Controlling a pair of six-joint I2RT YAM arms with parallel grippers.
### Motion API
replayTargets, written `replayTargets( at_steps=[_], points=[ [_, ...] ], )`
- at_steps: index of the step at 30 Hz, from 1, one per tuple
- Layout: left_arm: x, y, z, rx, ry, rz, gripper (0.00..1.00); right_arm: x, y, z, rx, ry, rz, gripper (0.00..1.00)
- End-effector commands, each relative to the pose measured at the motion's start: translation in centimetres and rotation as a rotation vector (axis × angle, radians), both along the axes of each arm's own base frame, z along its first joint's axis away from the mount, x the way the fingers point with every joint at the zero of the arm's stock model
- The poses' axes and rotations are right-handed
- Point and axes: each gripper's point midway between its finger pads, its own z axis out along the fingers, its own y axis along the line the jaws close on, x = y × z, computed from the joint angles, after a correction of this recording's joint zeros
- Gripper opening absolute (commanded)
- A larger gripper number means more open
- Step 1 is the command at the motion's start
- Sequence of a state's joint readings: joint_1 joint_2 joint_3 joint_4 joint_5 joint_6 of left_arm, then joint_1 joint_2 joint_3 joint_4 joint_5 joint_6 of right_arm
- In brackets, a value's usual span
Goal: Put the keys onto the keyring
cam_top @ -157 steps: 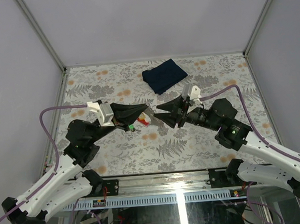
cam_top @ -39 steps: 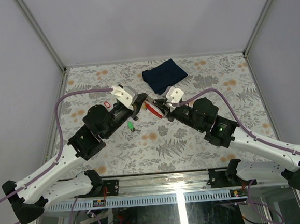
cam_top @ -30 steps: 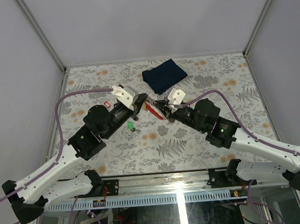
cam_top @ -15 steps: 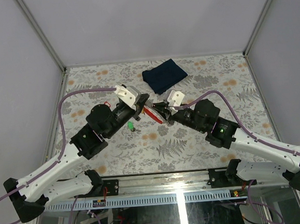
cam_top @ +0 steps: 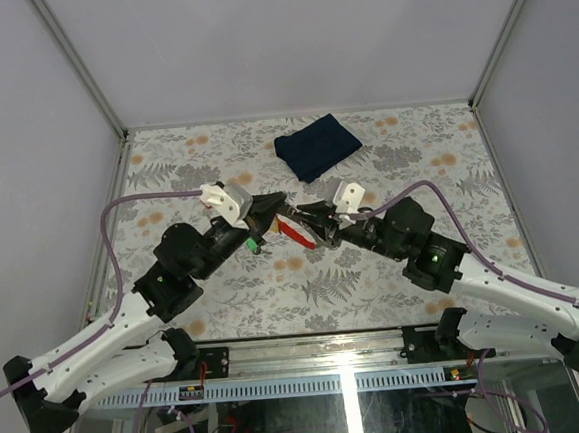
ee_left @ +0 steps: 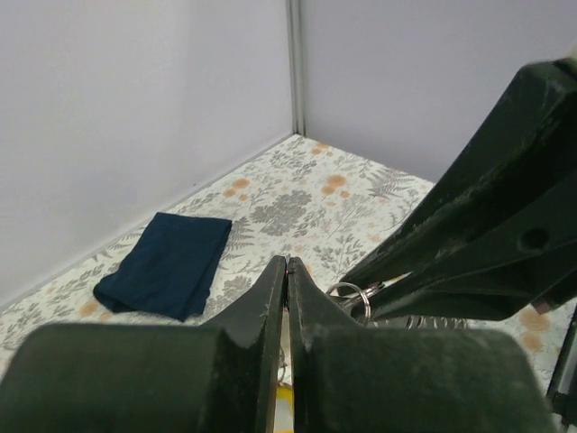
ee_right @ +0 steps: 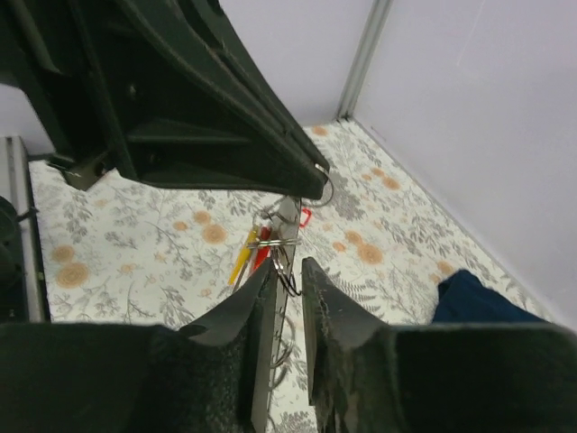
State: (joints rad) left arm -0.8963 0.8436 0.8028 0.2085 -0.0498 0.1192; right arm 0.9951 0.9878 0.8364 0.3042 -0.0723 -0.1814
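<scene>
My two grippers meet above the middle of the table. My right gripper (cam_top: 306, 215) (ee_right: 288, 271) is slightly open around the thin silvery keyring (ee_right: 273, 242) (ee_left: 359, 290). The red tag (cam_top: 293, 232) (ee_right: 261, 257) and the yellow-orange key (ee_right: 240, 260) hang from the ring. My left gripper (cam_top: 282, 199) (ee_left: 287, 264) is shut, its tip pinching a small wire loop of the same keyring. A bit of yellow shows low in the gap between its fingers. The green key (cam_top: 254, 244) lies on the table under the left gripper, apart from the ring.
A folded dark blue cloth (cam_top: 316, 146) (ee_left: 167, 262) lies at the back centre. A small red loop (ee_right: 305, 216) lies on the flowered tabletop (cam_top: 405, 157) beyond the grippers. Grey walls close in the back and both sides.
Both grippers, still joined at the keyring, have come down slightly. The left wrist has drawn back to the left. The green key has stayed in place since 1.3 s ago.
</scene>
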Motion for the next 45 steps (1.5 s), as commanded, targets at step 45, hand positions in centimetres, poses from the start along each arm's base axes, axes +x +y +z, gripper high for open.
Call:
replayTargets(
  at_steps=[45],
  points=[
    [-10.7, 1.3, 9.0, -0.544, -0.224, -0.607, 0.00, -8.1, -0.5, 11.3, 0.298, -0.037, 0.629, 0.39]
  ],
)
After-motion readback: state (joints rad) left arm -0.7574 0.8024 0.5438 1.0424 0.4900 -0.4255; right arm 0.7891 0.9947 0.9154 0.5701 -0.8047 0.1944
